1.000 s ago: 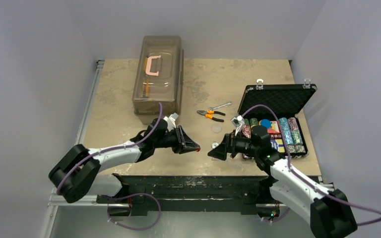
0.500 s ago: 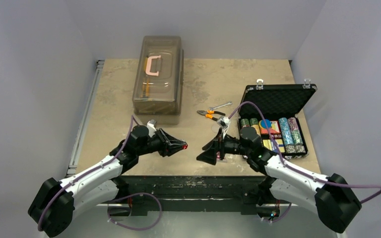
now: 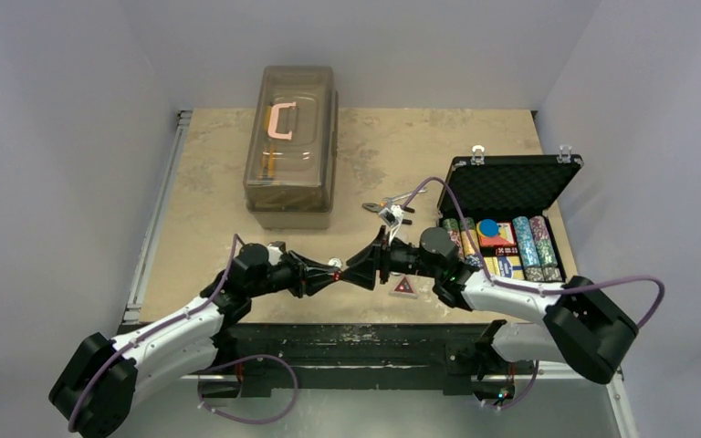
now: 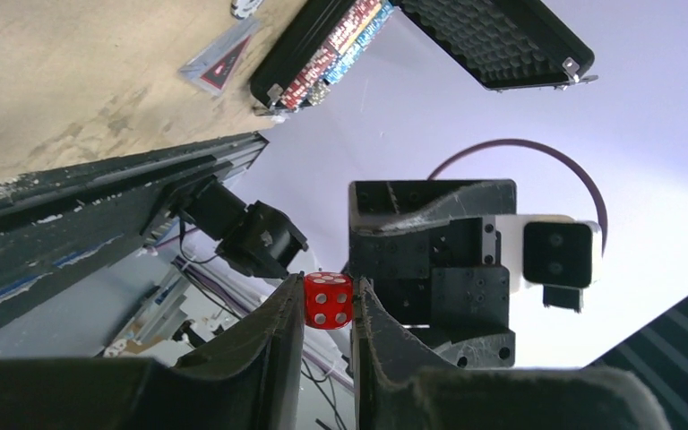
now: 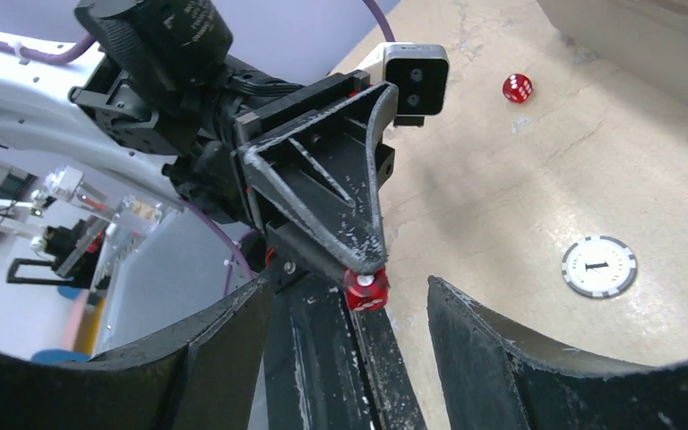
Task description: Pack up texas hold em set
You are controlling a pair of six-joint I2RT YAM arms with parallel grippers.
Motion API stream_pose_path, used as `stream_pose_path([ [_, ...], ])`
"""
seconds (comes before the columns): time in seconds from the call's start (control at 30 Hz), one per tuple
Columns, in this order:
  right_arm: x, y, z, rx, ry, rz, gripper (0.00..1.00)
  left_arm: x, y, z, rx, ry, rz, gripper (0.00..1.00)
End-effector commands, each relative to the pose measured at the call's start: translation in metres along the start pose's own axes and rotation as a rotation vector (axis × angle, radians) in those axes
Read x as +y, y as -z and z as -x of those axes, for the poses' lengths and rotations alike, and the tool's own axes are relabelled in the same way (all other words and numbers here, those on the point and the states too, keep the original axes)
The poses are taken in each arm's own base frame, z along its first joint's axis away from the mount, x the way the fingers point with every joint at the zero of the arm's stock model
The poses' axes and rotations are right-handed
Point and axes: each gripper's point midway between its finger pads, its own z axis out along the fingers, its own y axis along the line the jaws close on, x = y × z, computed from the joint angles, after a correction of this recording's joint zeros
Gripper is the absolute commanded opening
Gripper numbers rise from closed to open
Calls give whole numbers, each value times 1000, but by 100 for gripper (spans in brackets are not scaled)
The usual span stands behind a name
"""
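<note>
A small red die is pinched between the fingertips of my left gripper, held in the air over the table's front edge. My right gripper faces it tip to tip. Its jaws stand open on either side of the die without touching it. A second red die and a white round button lie on the table. The red triangle token lies flat beside the right arm. The black case stands open at the right, with rows of poker chips in it.
A large translucent brown box with a pink handle stands at the back middle. Orange-handled pliers lie between it and the case, partly hidden by the right wrist. The black table rail runs below both grippers.
Both arms have moved left, the right one farther, so the grippers now meet tip to tip. The right jaws have narrowed from wide open. The left still holds the die.
</note>
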Motion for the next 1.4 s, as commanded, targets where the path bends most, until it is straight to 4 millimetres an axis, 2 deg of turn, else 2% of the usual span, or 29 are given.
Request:
stream_pose_path([
  [0.0,21,-14,27,-96,-13,104,64,-19,4,-12,54,10,-63,0],
  [0.17,23,-18,16,-75,-25,112,62,-19,5,-10,42,18,-69,0],
  [0.27,22,-17,13,-76,-27,108,56,-20,5,-10,38,19,-73,0],
  [0.5,20,-20,6,-64,-33,106,50,-25,7,-13,45,16,-91,0],
  [0.73,18,-22,1,-56,-41,102,37,-24,9,-13,39,16,-95,0],
  [0.87,15,-21,1,-64,-41,89,23,-25,9,-12,36,14,-96,0],
  [0.93,14,-21,2,-68,-41,81,12,-24,8,-12,34,10,-96,0],
  [0.97,13,-21,2,-69,-42,73,2,-25,8,-11,31,5,-99,0],
  [1.03,8,-21,1,-67,-45,40,0,-26,8,-10,22,-14,-105,0],
  [1.07,5,-20,0,-65,-46,22,0,-26,8,-10,17,-41,-112,5],
  [1.13,-1,-17,-2,-60,-45,-15,0,-29,9,-11,12,-94,-131,44],
  [1.2,-6,-11,-6,-53,-50,-54,0,-26,8,-12,12,-131,-104,65],
  [1.27,-13,-4,-6,-59,-51,-113,0,-19,8,-9,-2,-163,-70,71],
  [1.37,-34,14,-7,-46,-37,-280,0,-14,9,-3,-43,-232,-58,73],
])
